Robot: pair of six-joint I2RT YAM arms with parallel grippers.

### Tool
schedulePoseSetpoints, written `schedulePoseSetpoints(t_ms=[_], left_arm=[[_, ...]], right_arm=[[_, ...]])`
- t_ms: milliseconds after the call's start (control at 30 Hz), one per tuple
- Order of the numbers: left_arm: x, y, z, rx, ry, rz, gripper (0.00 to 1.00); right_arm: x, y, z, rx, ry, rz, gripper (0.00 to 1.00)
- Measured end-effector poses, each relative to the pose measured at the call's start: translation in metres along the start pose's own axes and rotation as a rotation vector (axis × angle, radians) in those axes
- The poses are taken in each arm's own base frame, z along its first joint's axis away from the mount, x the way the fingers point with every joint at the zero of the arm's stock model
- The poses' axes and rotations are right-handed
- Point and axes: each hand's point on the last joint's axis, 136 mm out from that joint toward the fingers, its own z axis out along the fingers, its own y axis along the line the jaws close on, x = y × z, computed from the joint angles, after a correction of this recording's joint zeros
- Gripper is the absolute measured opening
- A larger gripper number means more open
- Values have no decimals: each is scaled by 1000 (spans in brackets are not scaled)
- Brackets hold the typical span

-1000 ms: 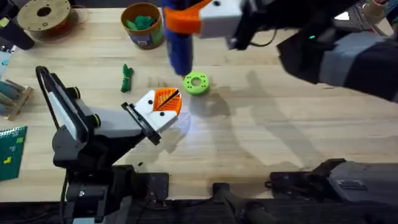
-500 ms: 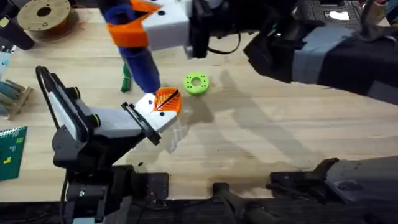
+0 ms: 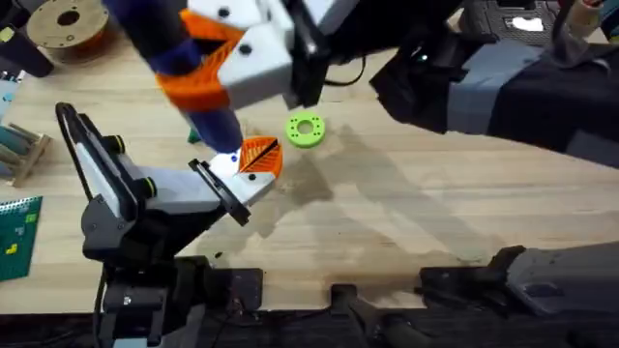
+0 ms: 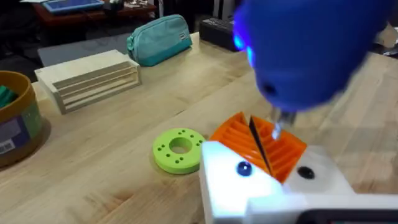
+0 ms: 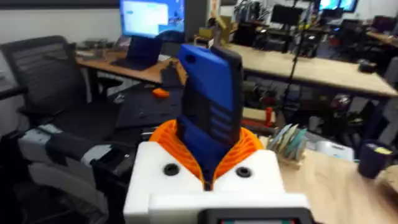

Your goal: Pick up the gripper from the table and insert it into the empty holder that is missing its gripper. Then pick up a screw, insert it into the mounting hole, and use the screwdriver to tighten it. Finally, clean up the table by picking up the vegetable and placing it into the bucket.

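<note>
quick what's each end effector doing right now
Left end effector: shut, nothing visibly held.
Right end effector: shut on the blue screwdriver.

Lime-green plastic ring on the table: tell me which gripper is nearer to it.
Left. The left gripper sits just beside the lime-green plastic ring, toward the robot. The right gripper, clamped on the bright blue pen-shaped screwdriver, hangs above the table, farther off.

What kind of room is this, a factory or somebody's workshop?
Most likely a robotics lab or maker workshop. The right wrist view shows office chairs and long desks with a lit computer monitor behind. On the wooden table sit a filament spool and printed plastic parts, such as a lime-green ring.
</note>
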Motion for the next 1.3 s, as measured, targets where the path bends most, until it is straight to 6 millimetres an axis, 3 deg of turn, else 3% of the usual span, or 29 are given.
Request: schedulePoseSetpoints(t_ms=[467, 800, 1300], left_arm=[[0, 0, 0, 0, 0, 0, 6], [0, 0, 0, 0, 0, 0, 6], [0, 0, 0, 0, 0, 0, 6]], right_arm=[[8, 6, 6, -22, 19, -67, 20], [26, -7, 12, 20, 30, -36, 20], [23, -8, 13, 25, 25, -24, 20]])
